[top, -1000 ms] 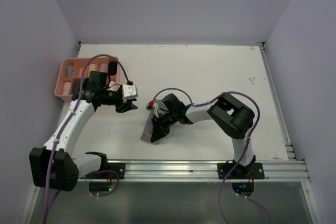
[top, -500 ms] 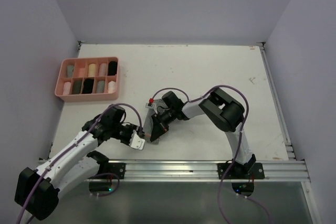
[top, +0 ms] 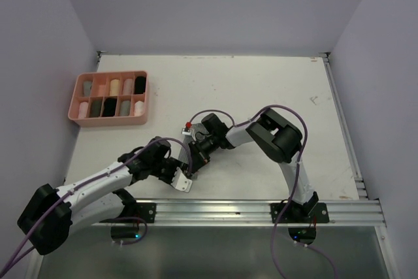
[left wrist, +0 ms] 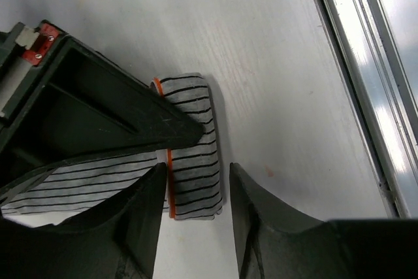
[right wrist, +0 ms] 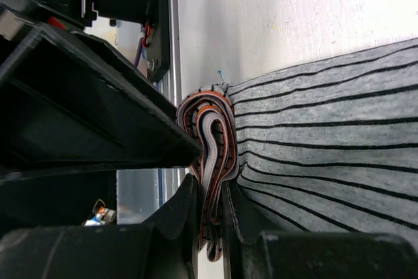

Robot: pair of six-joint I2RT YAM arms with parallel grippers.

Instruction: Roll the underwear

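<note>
- The left gripper (left wrist: 196,168) has just come in low at the near side of the table (top: 274,83). Its jaws stand apart on either side of the rolled end of the grey striped underwear (right wrist: 313,129), and I can't see them pressing on it yet.
- The right gripper (right wrist: 210,187) is pinched narrow on the orange-edged coil of that roll, holding it from the far side.
- The garment lies near the middle of the table, towards the near rail. Part of it is wound up and the rest trails flat to the left in the left wrist view.
- To me this looks like a handover: one arm keeps the roll from springing open while the other gets ready to take it, so this piece is only partly rolled.
- A second ago the left arm was up at the pink tray (top: 73,99) on the far left, covering part of it. Now the tray sits uncovered, with rolled pieces in its compartments.
- Half a second ago that arm had already swung to the near side, a little short of the roll.
- The right arm has barely shifted, and less loose fabric shows than before.
</note>
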